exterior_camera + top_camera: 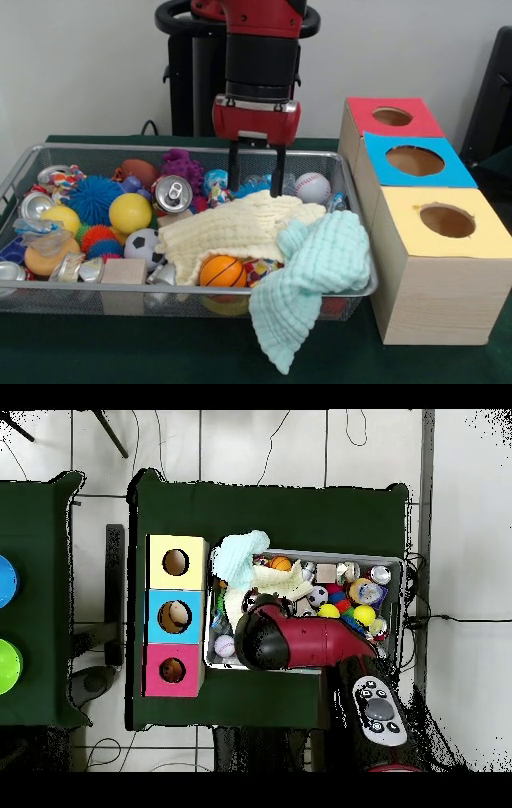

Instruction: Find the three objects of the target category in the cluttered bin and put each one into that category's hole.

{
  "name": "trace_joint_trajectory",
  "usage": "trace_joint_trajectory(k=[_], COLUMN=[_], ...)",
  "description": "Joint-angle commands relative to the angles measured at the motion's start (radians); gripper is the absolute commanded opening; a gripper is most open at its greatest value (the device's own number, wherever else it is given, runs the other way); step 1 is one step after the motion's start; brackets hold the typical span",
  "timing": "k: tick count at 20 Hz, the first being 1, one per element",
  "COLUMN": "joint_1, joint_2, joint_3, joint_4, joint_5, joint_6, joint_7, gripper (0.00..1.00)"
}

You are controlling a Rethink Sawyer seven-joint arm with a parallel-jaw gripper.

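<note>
We saw the gripper (256,190) spread open and empty above the cream cloth (240,228) in the cluttered bin (352,290). No plush animals showed; we feared it would snag cloth, missing the red-topped hole (392,117).

The bin (24,164) sits on the bench (120,352) with a row of three boxes (436,272) just beside it, to its right in the front view. A cloth (232,224) lies on the clutter inside; a second cloth (316,280) hangs over the near rim. The claw (256,182) hangs above the first cloth's far edge, a baseball (312,187) just right of it.
</note>
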Motion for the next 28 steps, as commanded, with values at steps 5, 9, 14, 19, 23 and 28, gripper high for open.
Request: trace_joint_trajectory(k=[5, 9, 14, 19, 23, 28], joint_1=[-0.030, -0.035, -0.037, -0.065, -0.080, -0.072], joint_2=[0.105, 0.142, 0.168, 0.161, 0.155, 0.095], joint_3=[0.093, 0.092, 0.080, 0.102, 0.090, 0.049], joint_4=[-0.115, -0.134, -0.141, -0.119, -0.074, -0.010], joint_5=[-0.077, -0.099, -0.126, -0.141, -0.155, -0.161], joint_6=[0.019, 0.003, 0.001, 0.034, 0.041, 0.062], joint_7=[-0.043, -0.045, -0.046, -0.063, -0.050, -0.021], gripper=[1.00, 1.00, 1.00, 1.00, 1.00, 1.00])
